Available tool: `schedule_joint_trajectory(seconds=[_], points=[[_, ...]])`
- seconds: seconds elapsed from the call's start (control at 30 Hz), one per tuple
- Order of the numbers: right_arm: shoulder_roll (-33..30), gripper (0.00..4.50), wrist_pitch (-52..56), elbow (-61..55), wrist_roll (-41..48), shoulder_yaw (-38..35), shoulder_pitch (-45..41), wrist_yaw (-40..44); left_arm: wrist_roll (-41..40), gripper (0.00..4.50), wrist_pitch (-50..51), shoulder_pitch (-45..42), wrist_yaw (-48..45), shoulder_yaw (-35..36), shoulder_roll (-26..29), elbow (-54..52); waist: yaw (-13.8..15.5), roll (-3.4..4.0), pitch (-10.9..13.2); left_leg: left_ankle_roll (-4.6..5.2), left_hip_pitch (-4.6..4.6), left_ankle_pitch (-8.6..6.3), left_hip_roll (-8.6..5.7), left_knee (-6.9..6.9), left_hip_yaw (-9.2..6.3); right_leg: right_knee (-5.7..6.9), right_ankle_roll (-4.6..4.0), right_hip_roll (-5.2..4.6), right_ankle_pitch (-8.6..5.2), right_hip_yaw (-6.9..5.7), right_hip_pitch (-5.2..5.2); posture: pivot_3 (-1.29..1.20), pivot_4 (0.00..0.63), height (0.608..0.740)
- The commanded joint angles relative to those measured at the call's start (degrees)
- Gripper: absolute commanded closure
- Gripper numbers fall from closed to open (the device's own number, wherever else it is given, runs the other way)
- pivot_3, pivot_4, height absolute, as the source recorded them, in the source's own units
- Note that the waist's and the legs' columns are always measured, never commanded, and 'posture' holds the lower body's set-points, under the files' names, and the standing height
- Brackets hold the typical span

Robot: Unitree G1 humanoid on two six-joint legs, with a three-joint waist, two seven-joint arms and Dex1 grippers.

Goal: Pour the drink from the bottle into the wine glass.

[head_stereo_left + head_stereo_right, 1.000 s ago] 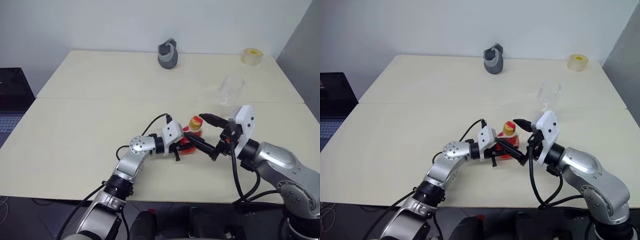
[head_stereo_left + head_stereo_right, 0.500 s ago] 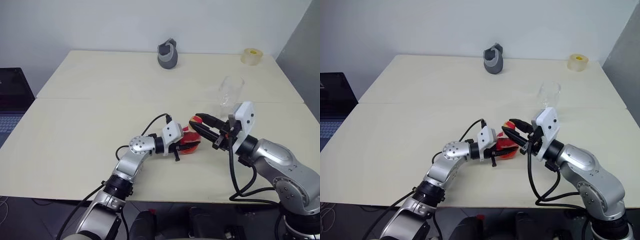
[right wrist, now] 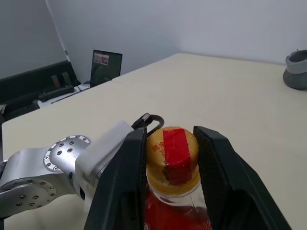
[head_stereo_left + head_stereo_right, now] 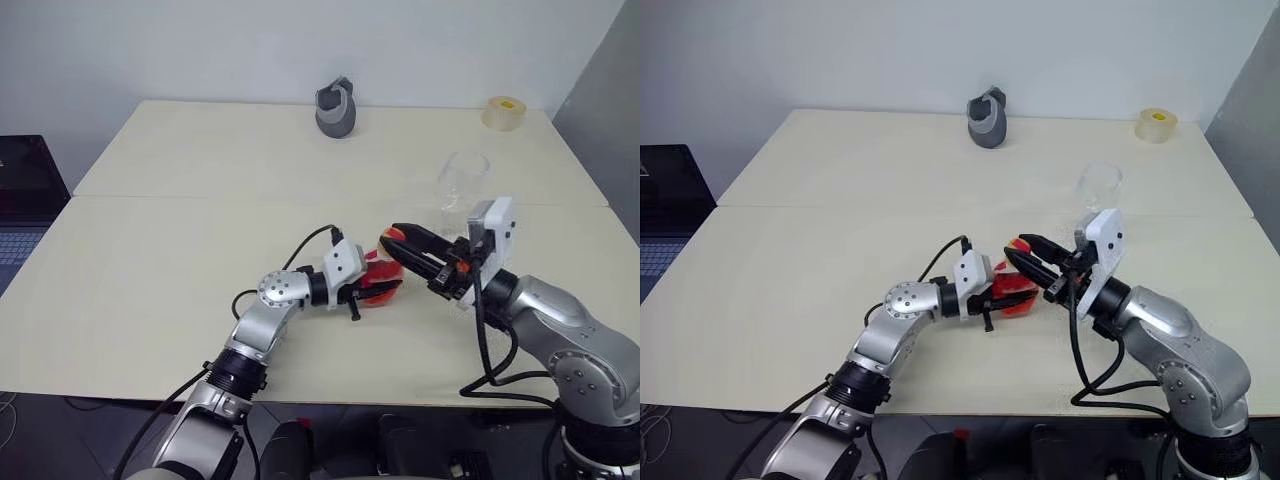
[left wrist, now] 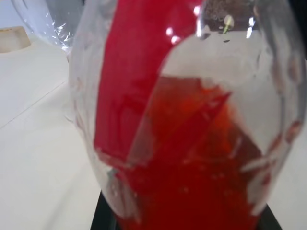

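Change: right gripper (image 3: 170, 158), spread a second ago, now pinches yellow cap (image 3: 171, 155) | left gripper (image 4: 365, 285) clamps bottle (image 4: 380, 283) | Count: one bottle, one wine glass (image 4: 459, 186)

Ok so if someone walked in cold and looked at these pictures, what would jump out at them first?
Probably the bottle of bright red drink near the middle of the table, caught between both arms: the left gripper clamps its body while the right gripper closes on its yellow cap. Next, the empty wine glass standing just behind the right arm.
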Motion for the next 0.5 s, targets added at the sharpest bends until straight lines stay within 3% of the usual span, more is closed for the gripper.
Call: schedule_joint_trajectory(seconds=[0.03,0.23,0.5], points=[[-0.13,3.33,-1.35,-2.57,3.30,-1.52,-0.25,0.65,-0.40,3.60,-0.68,-0.35,-0.01,0.19,-0.25,-1.83,-0.02,0.00,0.00,0.00,0.00,0.00,0.00,0.00,0.00,0.00,0.00,0.00,0.00,0.00,0.00,0.00,0.150,0.740],[-8.55,3.33,-12.14,-3.55,-13.67,4.85,-1.42,5.71,-0.49,3.60,-0.54,-0.20,-0.30,0.20,0.03,-2.12,-0.05,0.01,0.01,0.00,0.03,0.00,-0.01,-0.01,0.02,0.00,0.28,0.01,-0.16,0.00,0.00,0.00,0.150,0.740],[-10.22,3.33,-11.81,-3.64,-11.25,-0.45,2.30,7.50,-0.56,3.60,-0.67,-0.29,-0.35,0.27,0.04,-2.11,0.07,0.01,0.01,0.00,0.01,0.00,0.01,-0.01,-0.01,0.00,0.14,0.00,-0.08,-0.01,0.00,0.00,0.150,0.740]])
